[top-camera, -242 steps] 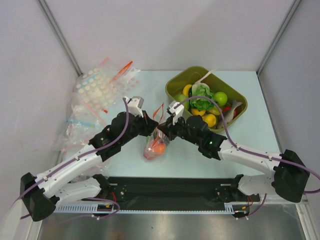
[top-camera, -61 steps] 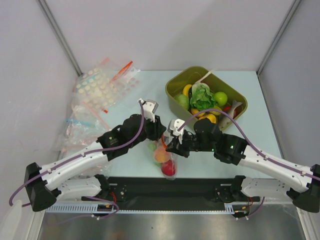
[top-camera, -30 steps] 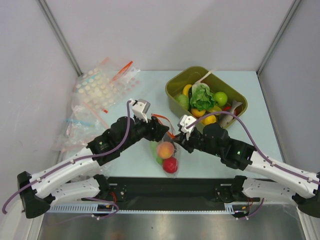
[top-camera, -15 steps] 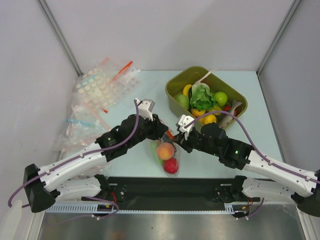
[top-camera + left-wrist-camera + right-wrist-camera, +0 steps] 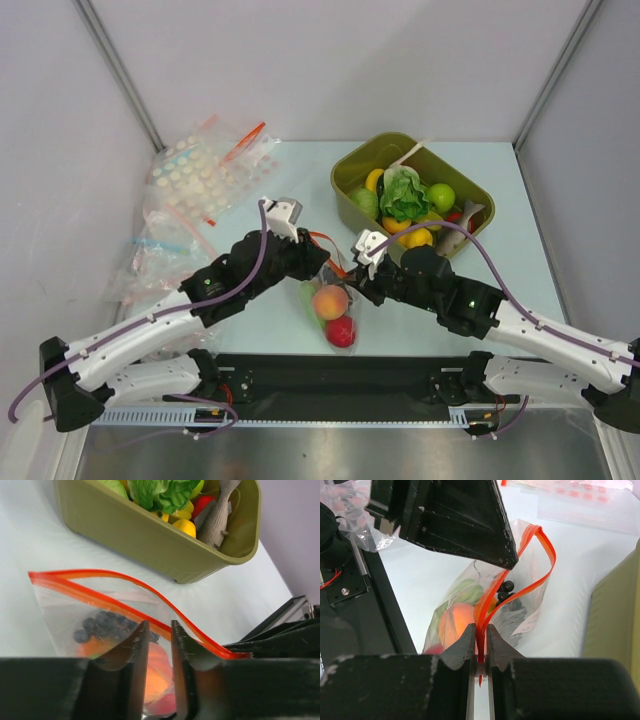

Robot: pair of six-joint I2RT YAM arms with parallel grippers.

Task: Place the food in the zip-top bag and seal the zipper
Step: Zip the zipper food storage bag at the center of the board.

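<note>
Logged zip-top bag (image 5: 318,312) loaded, zipper (image 5: 549,547) part open.
Found bag on worktop (image 5: 500,200) between the arms, nearer than olive tub (image 5: 340,180) and apart from it. Noted peach-orange piece (image 5: 330,300), red piece (image 5: 341,331) and dark berries (image 5: 95,625) inside. Noted zipper strips bowed apart mid-length, joined at one end. Saw right gripper (image 5: 480,630) clamped on that end. Saw left gripper (image 5: 158,627) straddling the strip, narrow gap between fingers; cannot tell whether pinching. Noted more food (image 5: 405,195) in tub, spare bags (image 5: 200,170) heaped far left.
</note>
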